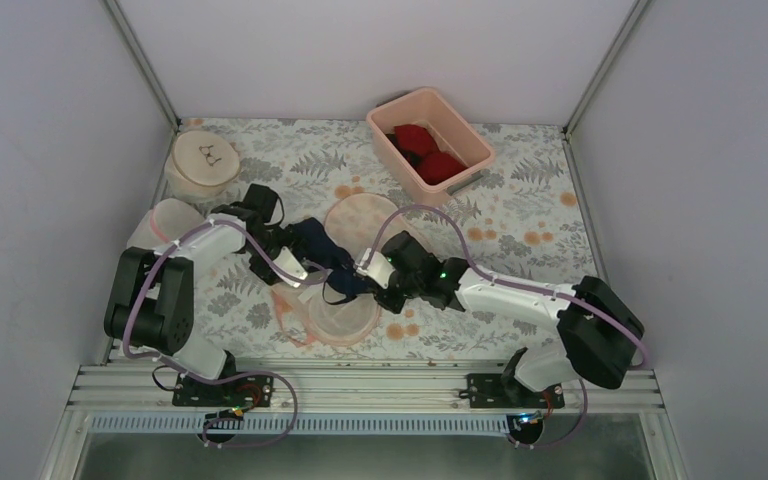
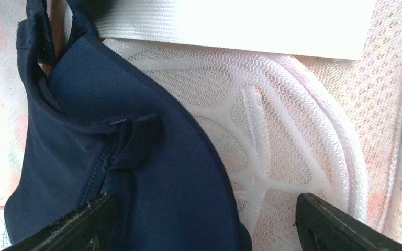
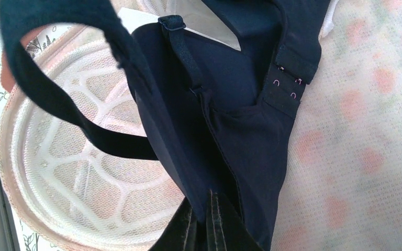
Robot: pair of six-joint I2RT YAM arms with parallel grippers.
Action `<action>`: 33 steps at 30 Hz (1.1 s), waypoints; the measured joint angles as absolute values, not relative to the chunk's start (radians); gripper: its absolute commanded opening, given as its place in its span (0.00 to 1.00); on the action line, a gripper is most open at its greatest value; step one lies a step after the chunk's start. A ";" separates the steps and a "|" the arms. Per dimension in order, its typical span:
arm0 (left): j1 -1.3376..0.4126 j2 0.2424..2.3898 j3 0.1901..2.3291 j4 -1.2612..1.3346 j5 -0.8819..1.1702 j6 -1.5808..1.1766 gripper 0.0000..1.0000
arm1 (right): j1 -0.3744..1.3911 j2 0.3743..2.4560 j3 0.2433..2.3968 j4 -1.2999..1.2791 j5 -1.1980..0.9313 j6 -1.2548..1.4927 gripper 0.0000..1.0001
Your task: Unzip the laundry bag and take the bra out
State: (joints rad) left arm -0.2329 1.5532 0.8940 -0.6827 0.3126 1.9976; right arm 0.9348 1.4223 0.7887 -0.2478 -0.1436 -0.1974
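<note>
Pinching the navy bra (image 3: 230, 120) tight, the right gripper (image 3: 209, 212) holds it over the laundry bag (image 1: 345, 322), which lies opened flat with its mesh cups bare. The left gripper (image 2: 204, 209) is spread wide, gripping nothing. The pink bin (image 1: 396, 150) at the back has red garments (image 1: 428, 152) in it.

Matt navy cloth bra (image 2: 152, 183), pale mesh laundry bag (image 2: 282, 120), glossy pink plastic tub (image 1: 455, 184)

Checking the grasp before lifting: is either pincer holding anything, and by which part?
The right pincer is shut on the bra, pinching a fold of fabric away from its hook closure. The left pincer stands open, holding nothing.
</note>
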 measured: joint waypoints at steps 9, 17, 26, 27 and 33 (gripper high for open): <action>-0.232 1.553 0.901 -0.572 0.312 1.907 0.25 | 0.934 1.368 0.789 -0.247 -0.143 -0.198 0.04; -0.235 1.545 0.941 -0.578 0.349 1.821 0.02 | 0.899 1.321 0.789 -0.250 -0.154 -0.189 0.04; -0.242 1.500 1.143 -0.611 0.351 1.567 0.02 | 0.729 1.271 0.878 -0.265 -0.261 -0.134 0.04; -0.245 1.501 1.182 -0.615 0.348 1.533 0.02 | 0.708 1.271 0.901 -0.266 -0.268 -0.128 0.04; -0.286 1.554 1.392 -0.596 0.313 1.405 0.02 | 0.590 1.317 1.084 -0.263 -0.262 -0.099 0.04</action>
